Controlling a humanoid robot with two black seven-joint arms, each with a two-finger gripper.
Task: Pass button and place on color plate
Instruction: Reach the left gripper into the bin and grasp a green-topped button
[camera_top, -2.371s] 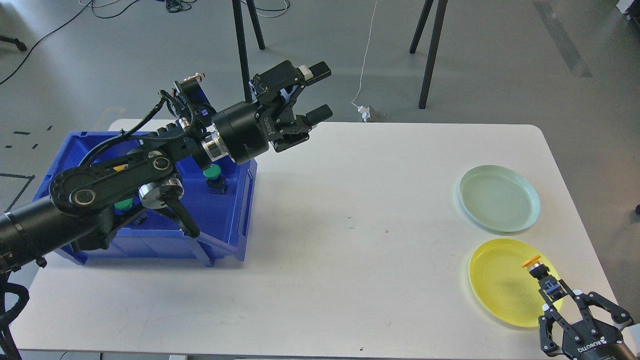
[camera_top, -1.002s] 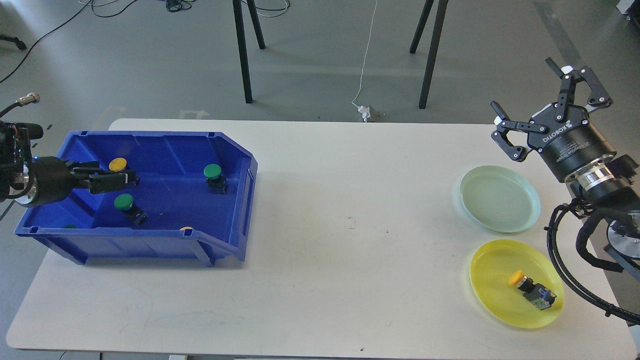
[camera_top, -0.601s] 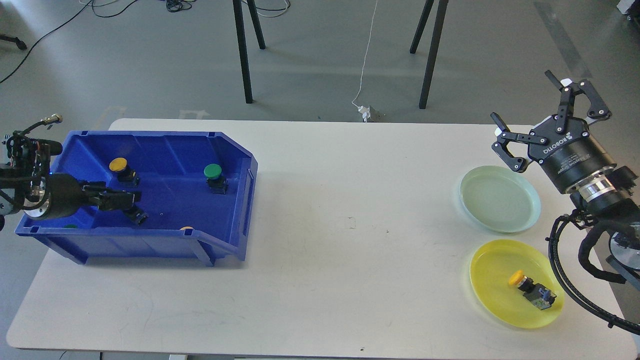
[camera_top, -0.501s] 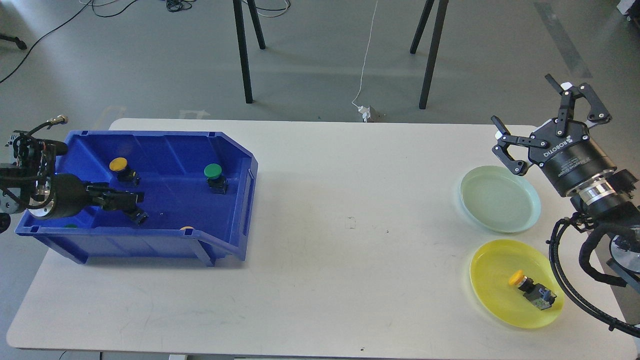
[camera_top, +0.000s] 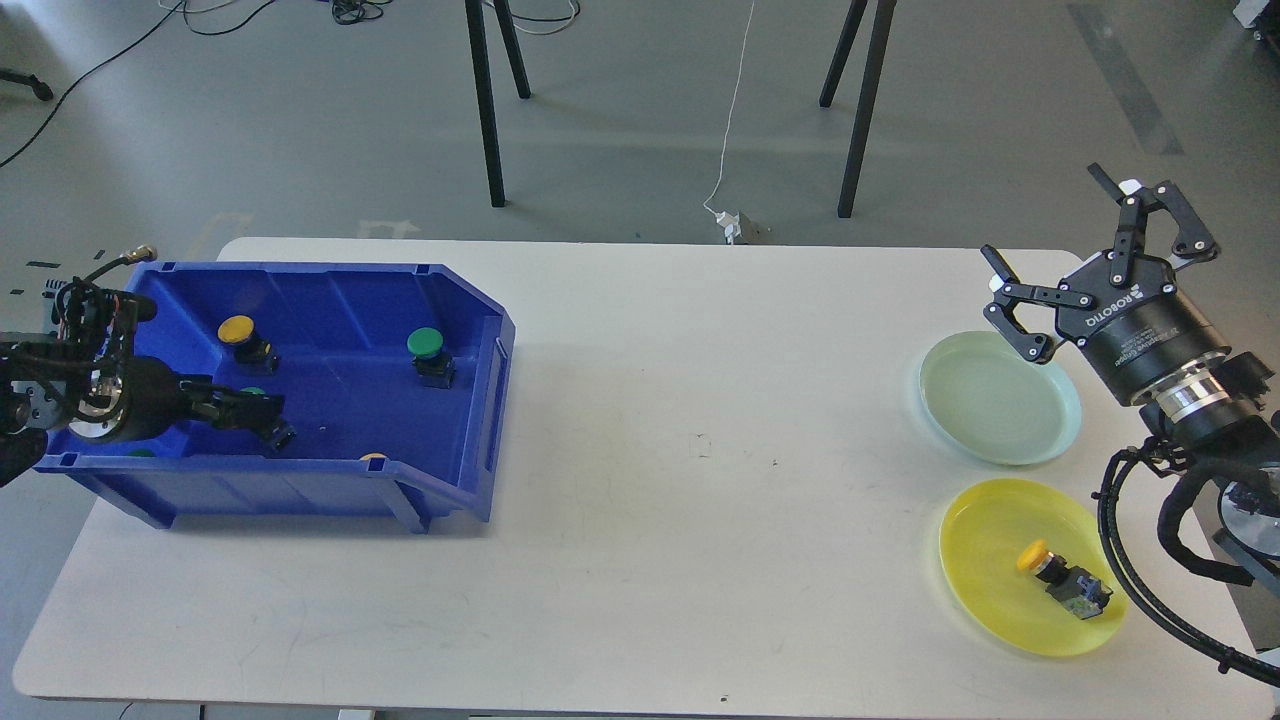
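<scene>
A blue bin (camera_top: 480, 400) at the left holds a yellow button (camera_top: 237, 329), a green button (camera_top: 425, 343) and a second green button (camera_top: 255, 392). My left gripper (camera_top: 245, 410) reaches into the bin from the left and sits right at that second green button, mostly covering it. Its dark fingers cannot be told apart. At the right, a yellow plate (camera_top: 980, 540) holds a yellow button on a black base (camera_top: 1050, 572). A pale green plate (camera_top: 1000, 400) behind it is empty. My right gripper (camera_top: 1042, 215) is open and empty, raised above the green plate's far edge.
Two more button caps peek out at the bin's front wall, a yellow one (camera_top: 372, 458) and a green one (camera_top: 140, 453). The white table (camera_top: 700, 450) lies between the bin and the plates. Black stand legs (camera_top: 485, 110) stand on the floor behind.
My left gripper has moved down and left inside the bin, onto the green button near the front. My right gripper has risen well up and opened.
</scene>
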